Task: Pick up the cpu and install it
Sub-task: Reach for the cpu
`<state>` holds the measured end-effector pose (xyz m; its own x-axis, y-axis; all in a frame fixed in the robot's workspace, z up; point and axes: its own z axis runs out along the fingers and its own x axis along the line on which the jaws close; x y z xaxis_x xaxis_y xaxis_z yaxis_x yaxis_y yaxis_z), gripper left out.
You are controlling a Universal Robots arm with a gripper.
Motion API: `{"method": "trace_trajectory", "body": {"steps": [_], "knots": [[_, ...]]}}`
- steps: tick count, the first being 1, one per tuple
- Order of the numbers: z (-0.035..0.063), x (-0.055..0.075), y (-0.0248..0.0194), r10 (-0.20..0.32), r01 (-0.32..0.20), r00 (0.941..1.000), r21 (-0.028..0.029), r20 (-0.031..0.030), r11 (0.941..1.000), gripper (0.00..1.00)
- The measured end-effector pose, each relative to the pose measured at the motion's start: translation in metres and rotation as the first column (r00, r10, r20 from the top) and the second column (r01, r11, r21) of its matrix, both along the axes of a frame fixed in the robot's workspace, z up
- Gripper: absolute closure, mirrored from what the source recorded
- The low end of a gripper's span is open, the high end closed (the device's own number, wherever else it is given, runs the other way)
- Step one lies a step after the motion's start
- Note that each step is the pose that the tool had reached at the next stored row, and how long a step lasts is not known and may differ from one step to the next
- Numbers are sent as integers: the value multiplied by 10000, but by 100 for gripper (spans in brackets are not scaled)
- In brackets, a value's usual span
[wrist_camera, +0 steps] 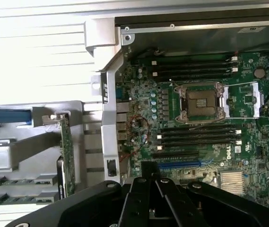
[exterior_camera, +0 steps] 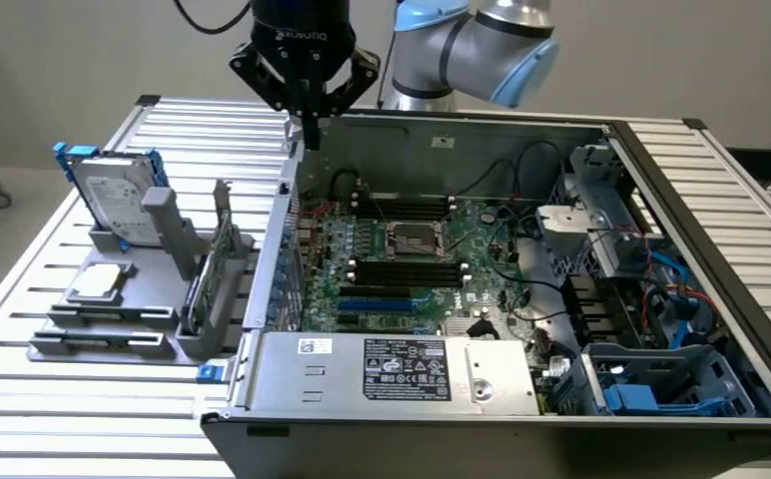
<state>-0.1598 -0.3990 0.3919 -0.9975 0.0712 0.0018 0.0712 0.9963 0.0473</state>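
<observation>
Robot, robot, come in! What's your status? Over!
Tool shut, empty, hovering over the edge of the case. Cpu flat on the grey holder outside the case, untouched. Socket open, bare. Upright green card stands between cpu and case.

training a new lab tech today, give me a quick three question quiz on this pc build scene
1. True or false: the socket on the board is empty.
2. Where does the chip lie? A) on the grey holder beside the computer B) in the socket C) on the floor
3. Fill in: the gripper hangs above one corner of the computer ___.
Key: 1 true; 2 A; 3 case.
</observation>
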Motion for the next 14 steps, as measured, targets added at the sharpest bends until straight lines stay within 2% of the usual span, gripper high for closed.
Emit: {"method": "trace_trajectory", "body": {"steps": [4, 9, 12, 14], "knots": [[-6, -180, 0, 0, 0, 9999, 0, -143, 10000, 89], [-18, -409, 0, 0, 0, 9996, 0, -279, 10000, 89], [-28, -531, 0, -1, 1, 9991, 0, -430, 10000, 89], [-33, -624, 0, 1, -1, 9987, 0, -507, 10000, 89]]}}
